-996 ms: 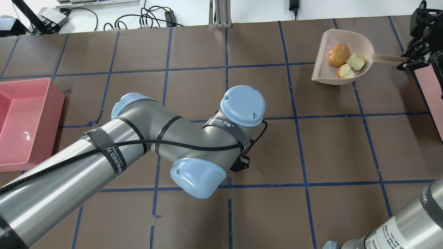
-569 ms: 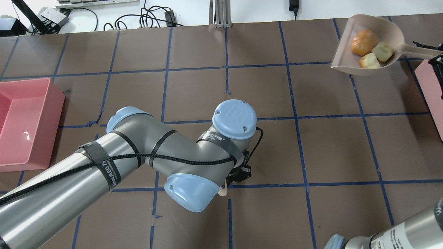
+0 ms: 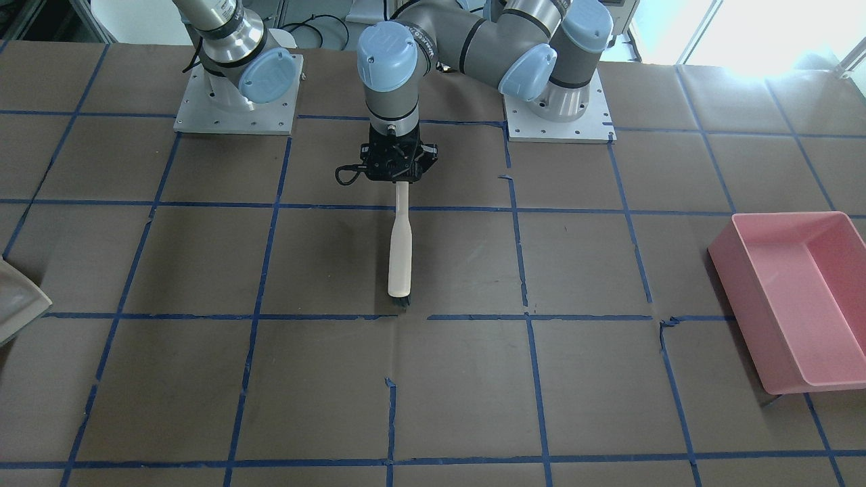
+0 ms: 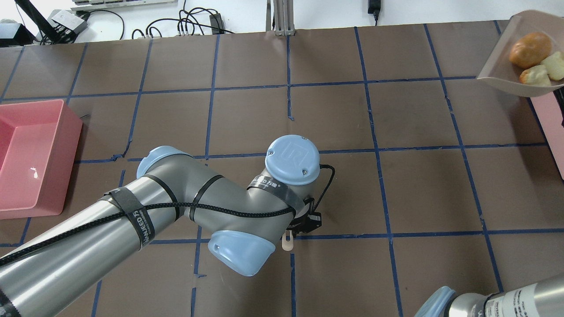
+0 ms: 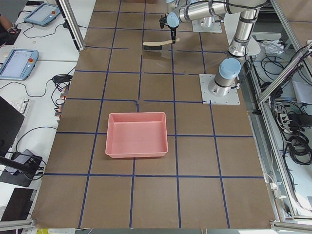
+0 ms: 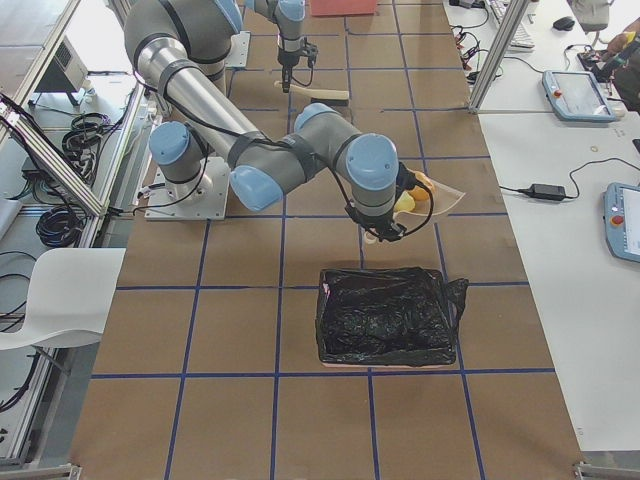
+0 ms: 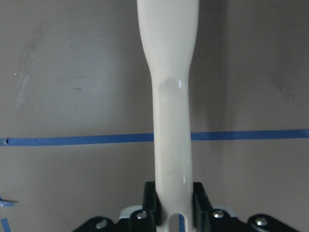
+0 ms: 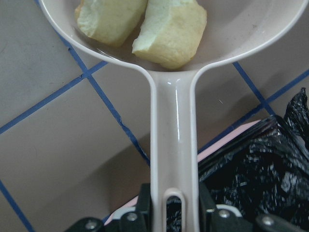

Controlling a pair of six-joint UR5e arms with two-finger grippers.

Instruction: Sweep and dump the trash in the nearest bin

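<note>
At right end of table, three trash lumps sit in beige plastic dustpan: orange-brown potato-shaped lump, golden-brown chunk, pale yellow-green chunk, clustered toward handle. Dustpan held clear of table, just beside black-bag-lined bin. Right hand clamped on dustpan handle. Mid-table, left hand points down, closed on cream long-handled brush, bristle end away from robot. Pink rectangular bin well apart at left end.
</note>
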